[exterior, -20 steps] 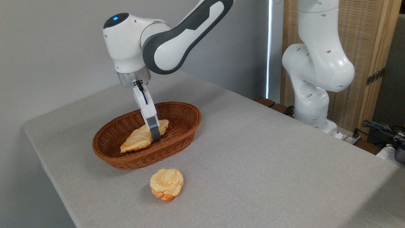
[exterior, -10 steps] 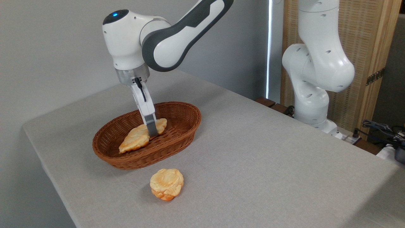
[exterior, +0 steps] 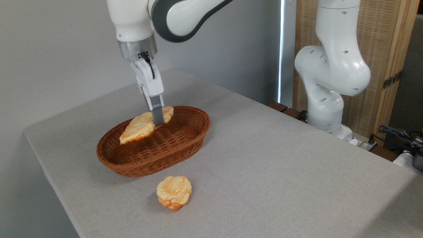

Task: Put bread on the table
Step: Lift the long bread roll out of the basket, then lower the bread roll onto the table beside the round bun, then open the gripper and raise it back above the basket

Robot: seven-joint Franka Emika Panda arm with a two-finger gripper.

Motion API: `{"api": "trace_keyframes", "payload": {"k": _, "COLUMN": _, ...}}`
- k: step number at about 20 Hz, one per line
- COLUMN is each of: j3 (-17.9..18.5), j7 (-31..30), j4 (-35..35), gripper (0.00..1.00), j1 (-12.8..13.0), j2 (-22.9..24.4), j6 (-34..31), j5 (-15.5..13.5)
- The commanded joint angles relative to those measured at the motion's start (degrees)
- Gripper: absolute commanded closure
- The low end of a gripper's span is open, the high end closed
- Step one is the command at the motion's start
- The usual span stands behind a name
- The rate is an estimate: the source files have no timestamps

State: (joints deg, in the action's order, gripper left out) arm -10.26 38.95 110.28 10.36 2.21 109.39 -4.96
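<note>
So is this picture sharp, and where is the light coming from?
In the fixed camera view everything looks sharp: the bread held in the end effector, the basket weave, the round bun. Lighting is soft; only faint shadows lie on the table beside bun and basket. A bright strip of daylight shows behind, with no glare.

The arm reaches in from the upper right; its gripper (exterior: 158, 121) points down at the left, fingers clamped.
</note>
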Motion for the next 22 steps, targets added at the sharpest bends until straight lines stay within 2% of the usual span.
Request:
{"api": "trace_keyframes", "payload": {"k": 1, "j3": 5.8, "j7": -0.4, "j4": 0.1, "gripper": 0.64, "j1": 0.3, "j2": 3.4, "j6": -3.1, "j5": 0.4}}
{"api": "trace_keyframes", "payload": {"k": 4, "j3": 10.0, "j7": -0.2, "j4": 0.1, "gripper": 0.63, "j1": 0.2, "j2": 3.5, "j6": -6.4, "j5": 0.7}}
{"api": "trace_keyframes", "payload": {"k": 5, "j3": 11.5, "j7": 0.4, "j4": 0.1, "gripper": 0.60, "j1": 0.2, "j2": 3.5, "j6": -7.6, "j5": 1.1}}
{"api": "trace_keyframes", "payload": {"k": 6, "j3": 13.1, "j7": 0.9, "j4": 0.1, "gripper": 0.35, "j1": 0.2, "j2": 3.7, "j6": -9.1, "j5": 2.0}}
{"api": "trace_keyframes", "payload": {"k": 7, "j3": 14.5, "j7": 1.0, "j4": 0.5, "gripper": 0.20, "j1": 0.2, "j2": 3.6, "j6": -10.3, "j5": 3.4}}
{"api": "trace_keyframes", "payload": {"k": 8, "j3": 16.0, "j7": 1.7, "j4": 0.7, "gripper": 0.17, "j1": 0.2, "j2": 3.6, "j6": -11.8, "j5": 5.0}}
{"api": "trace_keyframes", "payload": {"k": 9, "j3": 17.7, "j7": 3.1, "j4": 1.1, "gripper": 0.00, "j1": 0.2, "j2": 3.5, "j6": -13.2, "j5": 6.1}}
{"api": "trace_keyframes", "payload": {"k": 11, "j3": 20.5, "j7": 6.7, "j4": 1.1, "gripper": 0.00, "j1": 0.2, "j2": 3.4, "j6": -15.9, "j5": 6.2}}
{"api": "trace_keyframes", "payload": {"k": 13, "j3": 20.9, "j7": 9.3, "j4": 1.2, "gripper": 0.00, "j1": 0.2, "j2": 3.2, "j6": -17.2, "j5": 6.2}}
{"api": "trace_keyframes", "payload": {"k": 22, "j3": 20.6, "j7": 9.8, "j4": 1.5, "gripper": 0.00, "j1": 0.4, "j2": 2.1, "j6": -16.8, "j5": 6.2}}
